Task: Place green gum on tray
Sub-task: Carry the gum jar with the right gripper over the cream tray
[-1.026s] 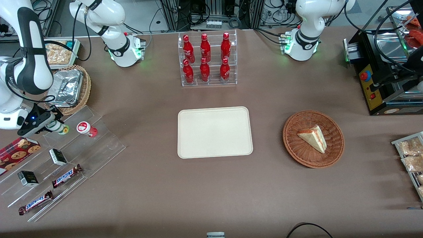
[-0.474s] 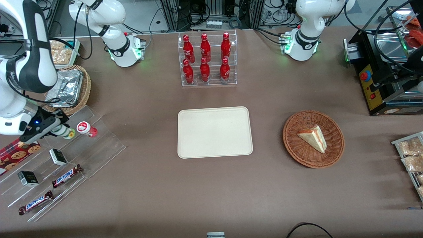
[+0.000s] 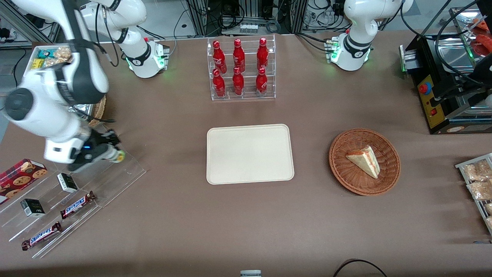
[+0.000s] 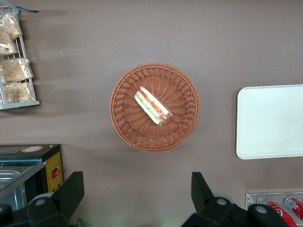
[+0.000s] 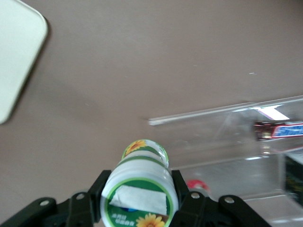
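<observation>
My right gripper [image 3: 110, 152] is shut on the green gum [image 3: 117, 156], a small white bottle with a green-rimmed lid, and holds it tilted above the tray-ward edge of the clear stepped stand [image 3: 122, 175]. In the right wrist view the green gum [image 5: 141, 176] sits between the two black fingers [image 5: 101, 188] of the gripper [image 5: 141, 195], lid toward the camera. The cream tray [image 3: 250, 154] lies flat at the table's middle, apart from the gripper; its corner shows in the right wrist view [image 5: 14, 61]. The red-lidded bottle [image 5: 196, 185] shows just past the fingers.
The stand holds Snickers bars [image 3: 77, 204], small dark boxes [image 3: 67, 182] and a cookie box [image 3: 19, 175]. A rack of red bottles [image 3: 242, 69] stands farther from the camera than the tray. A wicker basket [image 3: 342, 177] with a sandwich lies toward the parked arm's end.
My gripper has lifted the green gum off the stand and carried it toward the tray. The arm now hides the red-lidded bottle in the front view.
</observation>
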{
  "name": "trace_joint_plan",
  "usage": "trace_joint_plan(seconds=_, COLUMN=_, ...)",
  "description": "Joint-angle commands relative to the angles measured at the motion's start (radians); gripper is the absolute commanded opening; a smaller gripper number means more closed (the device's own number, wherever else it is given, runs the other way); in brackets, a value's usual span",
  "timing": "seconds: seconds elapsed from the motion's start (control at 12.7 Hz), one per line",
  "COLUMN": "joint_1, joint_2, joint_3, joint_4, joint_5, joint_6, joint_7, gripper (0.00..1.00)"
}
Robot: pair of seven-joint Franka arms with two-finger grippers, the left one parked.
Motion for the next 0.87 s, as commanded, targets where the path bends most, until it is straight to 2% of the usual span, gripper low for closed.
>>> trace_joint_plan(seconds=0.0, joint_1=0.11, joint_2=0.038, joint_3=-0.012, joint_4=0.035, joint_5=0.043, joint_6=-0.016, joint_7=0.188, gripper=0.0)
trace_joint_plan(seconds=0.24, joint_1=0.251, joint_2=0.105, joint_3=-0.01, joint_4=0.079, joint_5=0.089, joint_6=0.001, joint_7=0.437, gripper=0.0)
trace_joint_plan(seconds=0.47, joint_1=0.379, joint_2=0.209, joint_3=-0.012, joint_4=0.18, joint_5=0.087, joint_6=0.007, joint_7=0.675, gripper=0.0)
trace_joint_plan(seconds=0.79, joint_1=0.492, joint_2=0.373, joint_3=-0.01, joint_4=0.329, joint_5=0.09, joint_6=0.044, joint_7=0.902, gripper=0.0)
